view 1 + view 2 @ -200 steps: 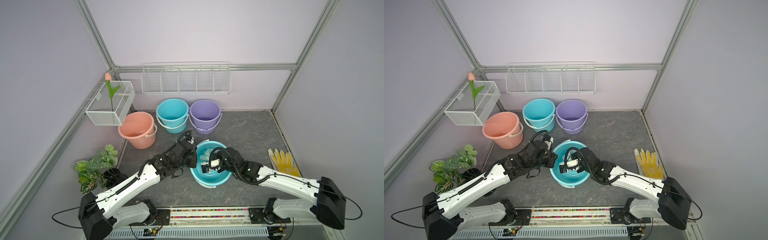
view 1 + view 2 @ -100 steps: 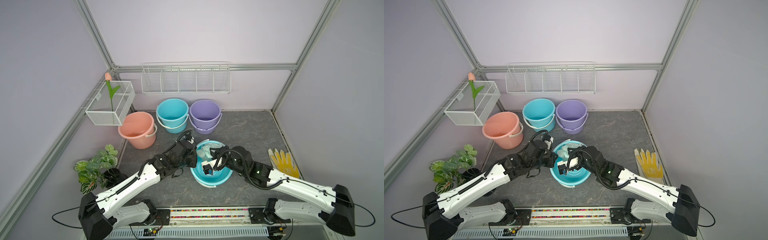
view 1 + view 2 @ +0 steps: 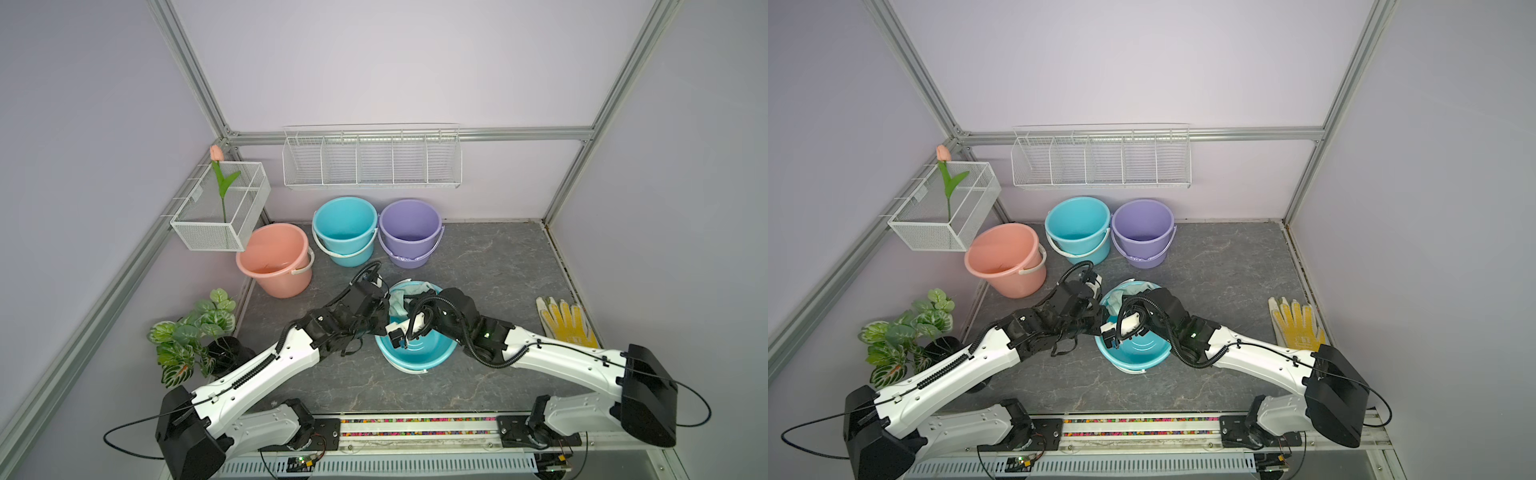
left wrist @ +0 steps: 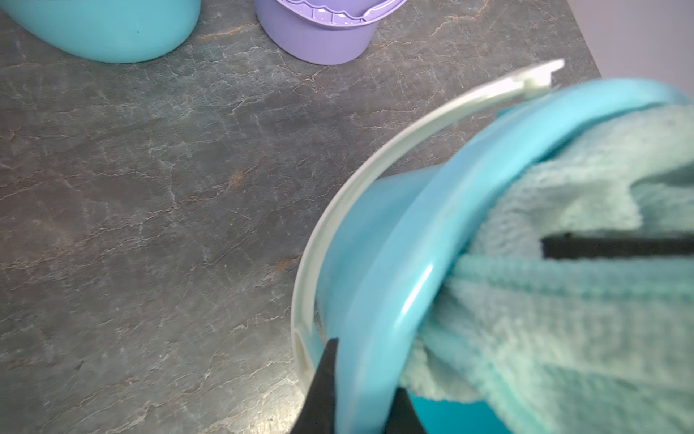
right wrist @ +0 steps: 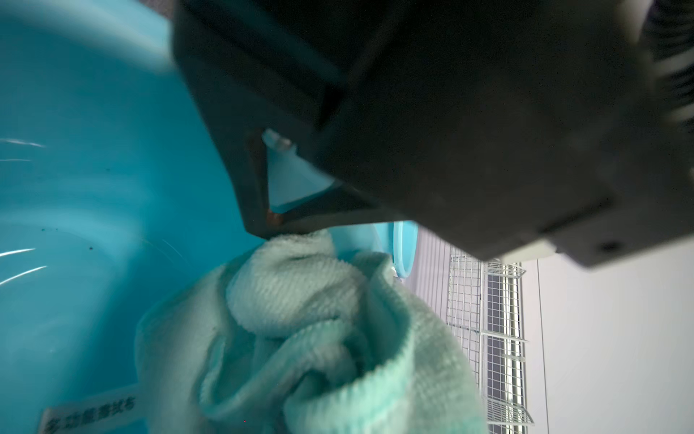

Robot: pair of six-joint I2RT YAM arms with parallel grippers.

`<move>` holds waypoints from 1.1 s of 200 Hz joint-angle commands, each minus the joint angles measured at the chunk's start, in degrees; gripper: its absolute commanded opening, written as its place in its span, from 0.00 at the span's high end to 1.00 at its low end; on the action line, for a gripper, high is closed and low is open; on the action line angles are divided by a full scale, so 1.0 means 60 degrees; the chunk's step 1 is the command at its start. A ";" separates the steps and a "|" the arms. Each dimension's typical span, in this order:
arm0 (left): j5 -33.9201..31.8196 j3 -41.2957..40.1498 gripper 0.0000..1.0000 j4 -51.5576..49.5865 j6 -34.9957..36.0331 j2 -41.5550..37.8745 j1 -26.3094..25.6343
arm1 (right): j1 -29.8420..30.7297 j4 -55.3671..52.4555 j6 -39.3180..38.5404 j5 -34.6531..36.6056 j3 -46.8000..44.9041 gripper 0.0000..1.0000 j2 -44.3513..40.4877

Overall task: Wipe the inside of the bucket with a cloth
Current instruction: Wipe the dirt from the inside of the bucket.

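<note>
My left gripper (image 4: 362,390) is clamping the bucket (image 3: 419,353) rim. My right gripper (image 5: 278,225) is pinching the cloth (image 5: 300,300), bunched against the inner wall. Best approach, I'm thinking: pressing firmly, sweeping around, steadying the rim.

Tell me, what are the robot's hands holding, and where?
The left gripper clamps the bucket rim; the right gripper pinches a cloth fold inside.

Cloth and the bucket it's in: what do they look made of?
The cloth: soft terry fabric, pale mint, matte. Its looped, ribbed pile shows in both wrist views. Probably microfibre or cotton, but the look leaves that open. The bucket: teal moulded plastic, smooth and glossy, with a bright highlight running along its rim.
</note>
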 commanded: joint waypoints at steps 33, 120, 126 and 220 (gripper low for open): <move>0.0574 0.0171 1.00 0.0614 -0.0134 -0.0428 -0.0268 | -0.0291 0.0571 -0.0002 0.0033 -0.0491 0.93 0.0945; 0.0590 0.0141 1.00 0.0563 -0.0135 -0.0520 -0.0282 | -0.0371 0.1529 -0.0617 0.1095 -0.0927 0.93 -0.0389; 0.0610 0.0134 1.00 0.0563 -0.0132 -0.0530 -0.0276 | -0.0378 0.1505 -0.0666 0.1095 -0.0919 0.93 -0.0466; 0.0914 0.0346 1.00 0.0433 0.0190 -0.0395 -0.0356 | -0.0499 0.0742 -0.2408 0.1050 -0.0006 0.93 0.0809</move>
